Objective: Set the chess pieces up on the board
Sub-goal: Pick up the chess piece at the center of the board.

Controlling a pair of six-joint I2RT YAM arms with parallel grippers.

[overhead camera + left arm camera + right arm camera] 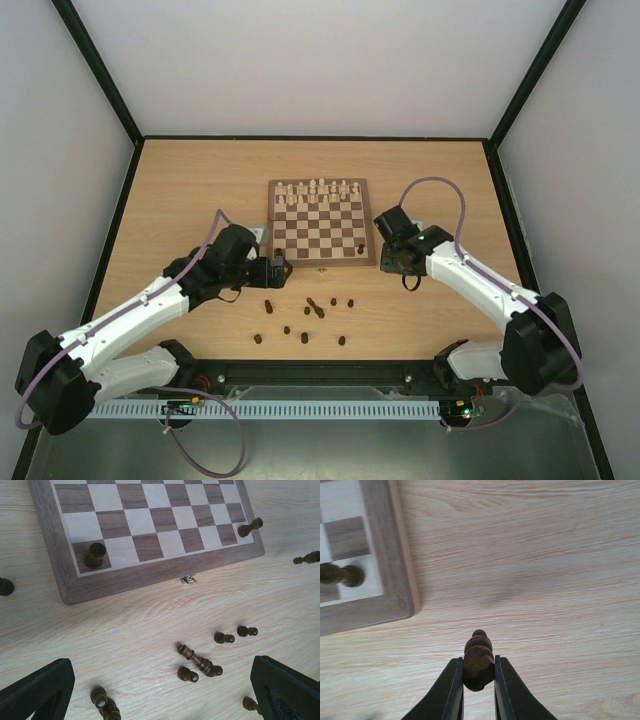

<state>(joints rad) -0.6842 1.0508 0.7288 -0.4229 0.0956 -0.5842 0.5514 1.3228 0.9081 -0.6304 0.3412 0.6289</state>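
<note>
pinching a dark piece [478, 655] mid-body in the right gripper [479, 680], likely light, stiff, roll-prone, board [400, 555] at ten o'clock, left gripper [280, 268] spread wide.

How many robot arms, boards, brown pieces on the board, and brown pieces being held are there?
Robot arms: 2
Board: 1
Brown pieces on the board: 2
Brown pieces held, in the right gripper: 1
Total: 6
</note>
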